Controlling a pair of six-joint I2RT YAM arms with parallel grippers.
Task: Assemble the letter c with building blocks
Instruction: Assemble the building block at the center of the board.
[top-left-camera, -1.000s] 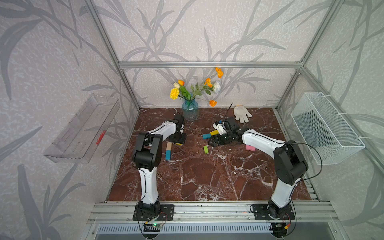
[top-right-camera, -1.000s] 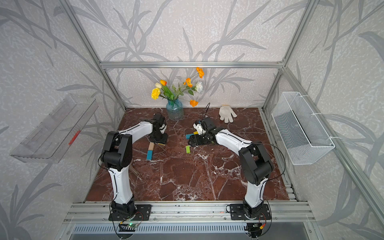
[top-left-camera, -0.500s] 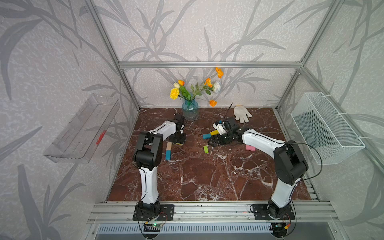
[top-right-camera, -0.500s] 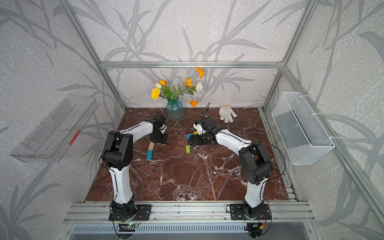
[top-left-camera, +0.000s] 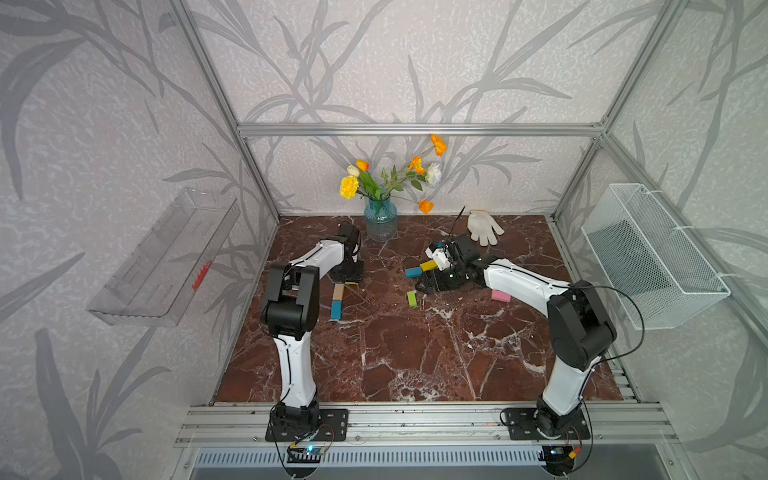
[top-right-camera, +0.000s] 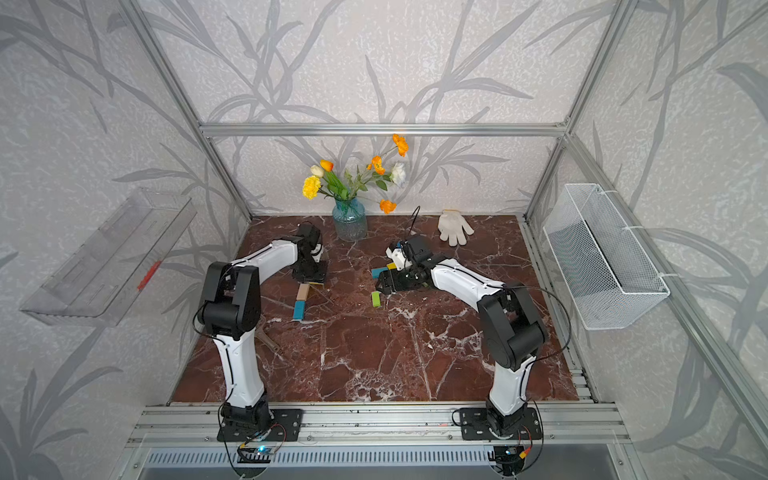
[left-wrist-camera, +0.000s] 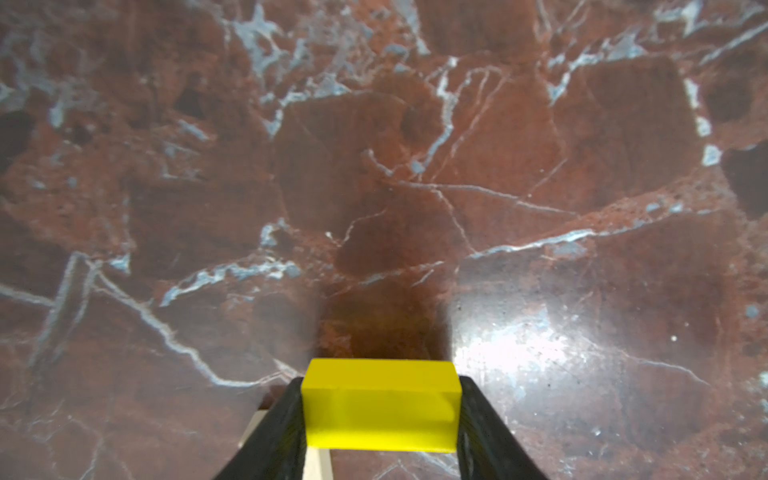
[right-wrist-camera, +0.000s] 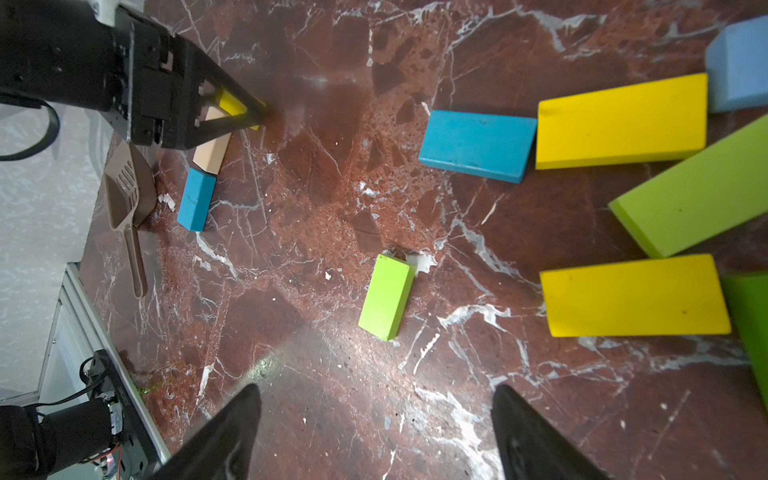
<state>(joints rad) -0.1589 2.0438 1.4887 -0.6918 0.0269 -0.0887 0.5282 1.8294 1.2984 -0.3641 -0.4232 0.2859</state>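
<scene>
The left arm has shifted slightly left since the earlier frames: the right arm and every loose block sit where they did. Left of centre in both top views, the left gripper (left-wrist-camera: 380, 381) points down at the marble tabletop (left-wrist-camera: 415, 166). Its 2 black fingers (left-wrist-camera: 282, 424) press against the 2 short ends of a yellow block (left-wrist-camera: 380, 411), clamped on it. That block sits low, at the upper end of a tan block (top-left-camera: 338, 291); whether the 2 touch I cannot tell. A teal block (top-left-camera: 336, 309) lies end to end with the tan one, directly below it in the top views. A brown scoop (right-wrist-camera: 126, 195) lies near them.

Right of centre, the right gripper (right-wrist-camera: 376, 390) hangs low over the marble with its fingers spread wide and nothing between them. A lime block (top-left-camera: 412, 298) lies alone just below and left of it. A loose cluster of blocks (right-wrist-camera: 633, 297), teal, 2 yellow, light blue and 2 green, lies under and just above-left of this gripper. A pink block (top-left-camera: 500, 296) lies apart to its right.
</scene>
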